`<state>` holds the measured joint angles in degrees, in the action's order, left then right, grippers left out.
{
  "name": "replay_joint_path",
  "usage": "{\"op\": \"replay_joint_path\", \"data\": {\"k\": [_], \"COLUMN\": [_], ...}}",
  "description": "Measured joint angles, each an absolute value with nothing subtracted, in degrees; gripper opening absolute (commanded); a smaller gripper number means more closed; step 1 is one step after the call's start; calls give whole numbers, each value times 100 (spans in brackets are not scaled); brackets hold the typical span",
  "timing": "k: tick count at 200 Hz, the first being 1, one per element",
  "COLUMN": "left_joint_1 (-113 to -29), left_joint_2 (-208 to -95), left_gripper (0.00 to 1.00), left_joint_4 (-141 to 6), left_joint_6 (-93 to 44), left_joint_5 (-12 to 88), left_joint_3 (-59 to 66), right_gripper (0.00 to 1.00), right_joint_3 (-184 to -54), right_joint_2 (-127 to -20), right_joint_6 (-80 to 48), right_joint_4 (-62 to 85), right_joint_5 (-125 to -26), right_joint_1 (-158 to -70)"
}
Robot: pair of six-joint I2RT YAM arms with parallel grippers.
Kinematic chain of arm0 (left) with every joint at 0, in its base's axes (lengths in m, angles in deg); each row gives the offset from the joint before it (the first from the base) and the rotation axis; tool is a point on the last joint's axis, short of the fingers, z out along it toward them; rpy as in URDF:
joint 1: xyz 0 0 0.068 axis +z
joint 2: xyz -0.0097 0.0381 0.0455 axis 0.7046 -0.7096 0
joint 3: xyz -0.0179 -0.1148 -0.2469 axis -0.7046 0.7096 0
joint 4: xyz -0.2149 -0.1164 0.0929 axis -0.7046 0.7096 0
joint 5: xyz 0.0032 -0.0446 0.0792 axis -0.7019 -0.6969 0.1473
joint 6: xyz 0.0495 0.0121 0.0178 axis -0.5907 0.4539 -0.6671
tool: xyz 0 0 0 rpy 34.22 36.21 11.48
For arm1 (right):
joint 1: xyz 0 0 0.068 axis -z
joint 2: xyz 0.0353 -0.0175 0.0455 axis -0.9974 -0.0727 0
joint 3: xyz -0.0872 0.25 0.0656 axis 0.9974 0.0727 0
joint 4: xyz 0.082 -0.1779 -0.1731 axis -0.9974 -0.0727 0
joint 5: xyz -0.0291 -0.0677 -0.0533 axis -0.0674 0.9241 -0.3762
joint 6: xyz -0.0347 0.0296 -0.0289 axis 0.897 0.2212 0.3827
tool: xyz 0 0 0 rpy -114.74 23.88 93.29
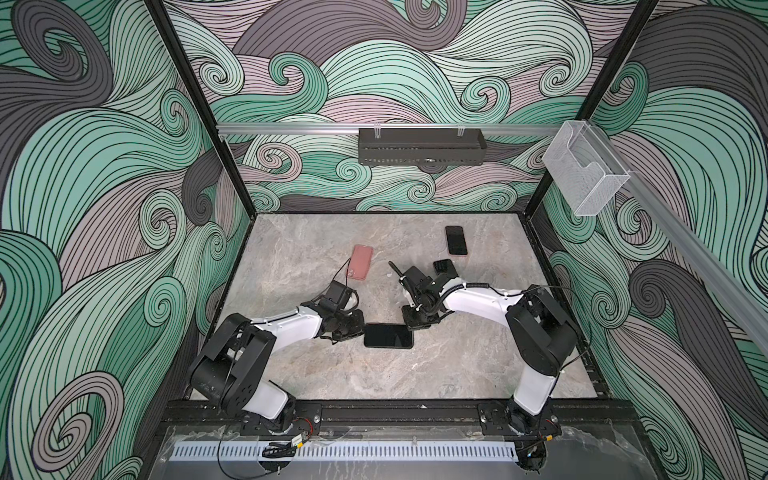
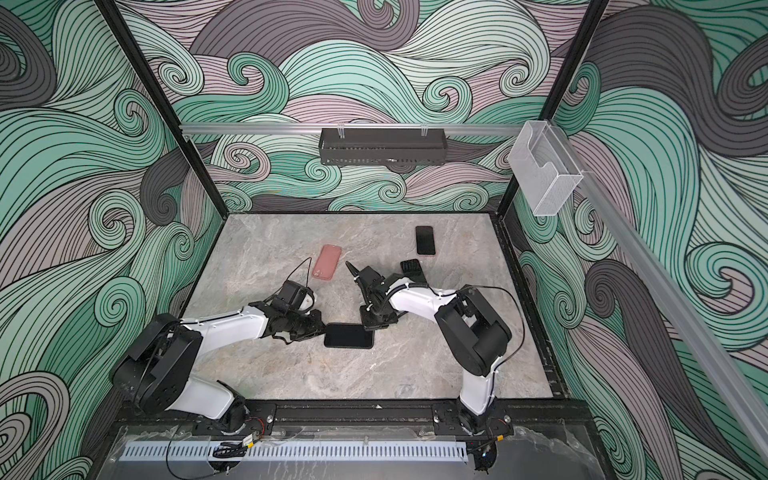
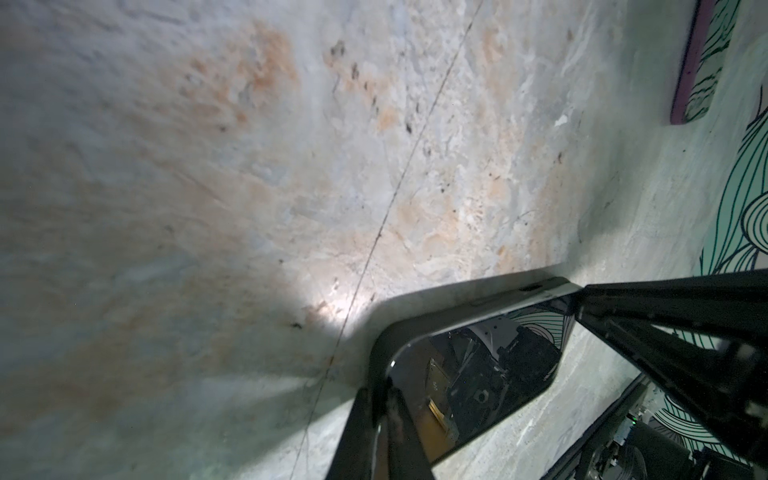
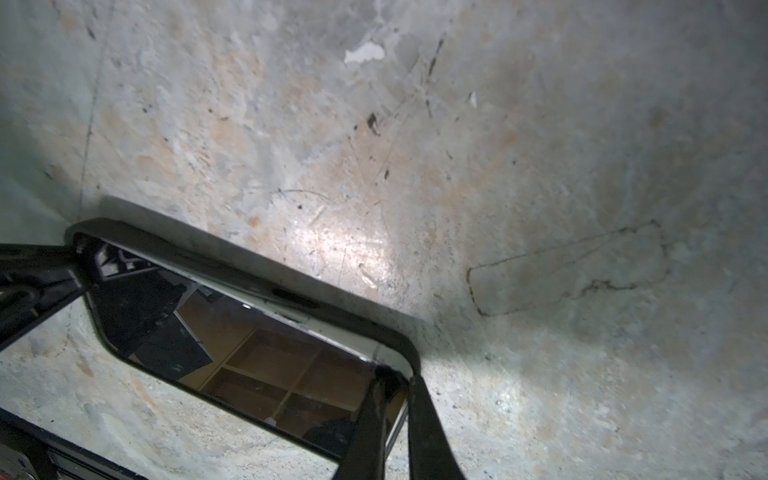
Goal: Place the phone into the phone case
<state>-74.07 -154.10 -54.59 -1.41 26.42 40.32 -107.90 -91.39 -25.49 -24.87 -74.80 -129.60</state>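
Observation:
A black phone (image 1: 388,336) (image 2: 349,336) lies screen up inside a black phone case, near the middle of the table in both top views. The case rim (image 3: 457,307) (image 4: 249,270) frames the glossy screen (image 3: 478,374) (image 4: 249,345). My left gripper (image 1: 362,330) (image 2: 323,330) (image 3: 384,399) is shut on the rim at the case's left end. My right gripper (image 1: 409,326) (image 2: 370,326) (image 4: 399,374) is shut on the rim at the far right corner, one finger over the screen and one outside. A pale strip shows between screen and rim near that corner.
A pink case (image 1: 360,262) (image 2: 328,262) lies at the back left of the table. A second black phone (image 1: 456,240) (image 2: 425,240) lies at the back right, with a small black object (image 1: 444,267) beside my right arm. Patterned walls enclose three sides.

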Motion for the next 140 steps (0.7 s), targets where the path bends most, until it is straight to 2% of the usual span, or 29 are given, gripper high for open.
{"op": "replay_joint_path", "data": {"k": [140], "left_joint_1": [-7407], "left_joint_2": [-15325], "left_gripper": [10], "left_joint_4": [-5584], "left_joint_6": [-53], "left_joint_5": [2677], "left_joint_3": [4137], "right_gripper": [11], "right_joint_3": [-10889], "right_joint_2": [-9294], "right_joint_6": [-2570], "right_joint_4": [-2594], "right_joint_5": [-7379], "right_joint_1": [-13019]}}
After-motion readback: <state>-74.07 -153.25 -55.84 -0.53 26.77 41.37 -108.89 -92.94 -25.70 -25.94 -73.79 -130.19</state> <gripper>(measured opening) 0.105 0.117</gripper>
